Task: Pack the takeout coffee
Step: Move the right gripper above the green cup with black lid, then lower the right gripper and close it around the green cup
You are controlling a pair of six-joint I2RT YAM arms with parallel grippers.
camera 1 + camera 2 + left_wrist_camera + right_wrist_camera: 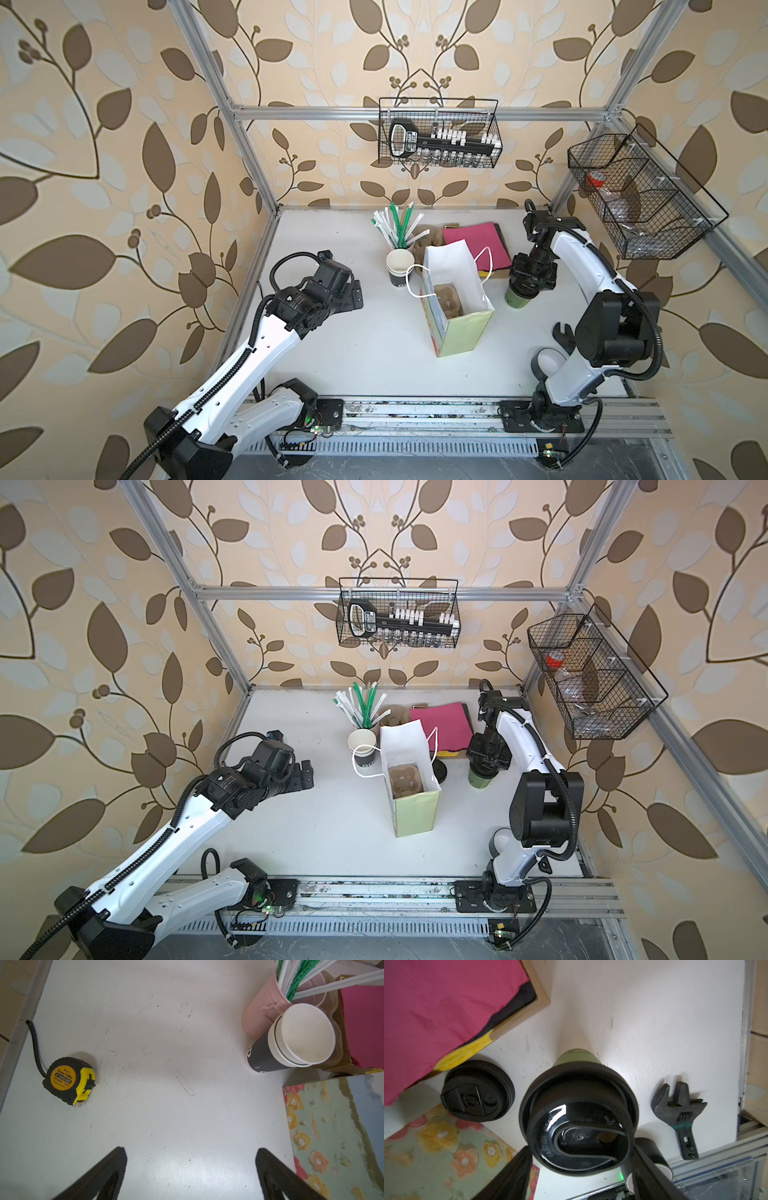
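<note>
The white worktop [353, 353] lies bare in front of and left of the upright pale-green paper bag [465, 336], whose mouth opens upward. Behind the bag crowd stacked white-lined paper cups [397, 266], a pink canister of straws [261, 1014] and pink paper sheets [478, 245]. A loose black plastic lid [477, 1091] fills the gap between the bag and the lidded green paper cup [515, 300]. A grey adjustable wrench [679, 1109] lies near the right edge.

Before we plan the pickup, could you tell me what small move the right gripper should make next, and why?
Probably close the right gripper on the takeout coffee: its fingers flank the black lid, but no firm grip shows yet.
</note>
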